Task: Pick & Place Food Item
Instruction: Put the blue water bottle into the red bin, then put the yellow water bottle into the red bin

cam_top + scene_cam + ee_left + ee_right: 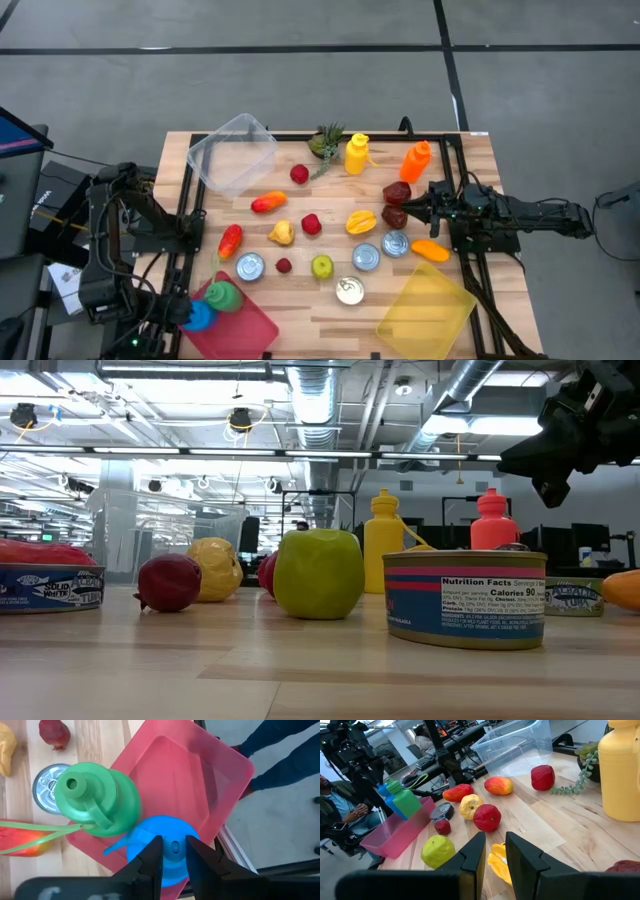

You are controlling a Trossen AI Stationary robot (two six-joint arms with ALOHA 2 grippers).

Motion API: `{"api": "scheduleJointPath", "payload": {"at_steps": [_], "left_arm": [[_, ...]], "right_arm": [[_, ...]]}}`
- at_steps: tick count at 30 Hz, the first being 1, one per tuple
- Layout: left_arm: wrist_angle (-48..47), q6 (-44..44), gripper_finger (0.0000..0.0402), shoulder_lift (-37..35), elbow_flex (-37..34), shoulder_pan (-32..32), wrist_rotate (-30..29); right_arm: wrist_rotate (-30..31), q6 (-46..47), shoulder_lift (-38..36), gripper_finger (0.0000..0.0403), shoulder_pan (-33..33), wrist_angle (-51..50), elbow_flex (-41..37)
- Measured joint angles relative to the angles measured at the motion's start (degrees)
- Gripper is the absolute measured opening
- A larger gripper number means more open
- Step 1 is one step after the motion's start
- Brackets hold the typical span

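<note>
The blue bottle [167, 850] stands in the red bin [220, 775] just beside the green bottle [97, 797], the left gripper [174, 862] hovering narrow above its cap, while the right gripper [492, 855] hangs narrow and empty pointed toward the yellow pepper [501, 862].

Blue bottle [170, 847] partly hidden behind left wrist fingers [152, 862]; yellow bottle [621, 770] cut off at 3 o'clock edge.

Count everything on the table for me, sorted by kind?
Tubs: 3
Bottles: 4
Cans: 4
Fruit and vegetables: 11
Plant: 1
Total: 23
</note>
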Motion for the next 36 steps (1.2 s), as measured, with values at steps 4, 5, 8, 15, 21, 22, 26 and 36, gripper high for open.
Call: {"api": "scheduleJointPath", "payload": {"at_steps": [4,5,8,15,21,22,26,36], "left_arm": [[-0.12,-0.26,0.0066,-0.98,-0.22,0.04,0.71],[-0.22,-0.82,0.0067,-1.37,-0.32,0.04,0.96],[-0.11,-2.37,0.0073,-2.62,-0.39,0.04,1.49],[-0.92,-3.23,0.0128,-5.35,-0.35,0.04,-0.9],[-1.25,-3.23,0.0175,-5.05,-0.35,0.04,-0.93],[-1.25,-3.23,0.0181,-5.21,-0.35,0.04,-0.93],[-0.28,-3.48,0.0198,-6.77,-0.35,0.62,-0.95],[21.65,21.61,0.0196,-21.61,-0.26,14.72,-21.58]], "right_arm": [[0.0,0.0,0.0,0.0069,0.02,0.0,0.0],[0.0,0.0,0.02,0.0069,0.0,0.02,0.0],[0.0,0.0,0.0,0.0069,0.01,0.0,0.0],[0.0,0.0,0.02,0.0069,0.01,0.0,0.0],[0.0,0.0,0.0,0.0069,0.02,0.02,0.0],[0.0,0.0,0.02,0.0069,0.02,0.02,0.0],[0.0,0.0,0.01,0.0069,0.01,0.0,0.0],[-0.02,0.0,0.0,0.0069,0.02,0.02,0.0]]}}
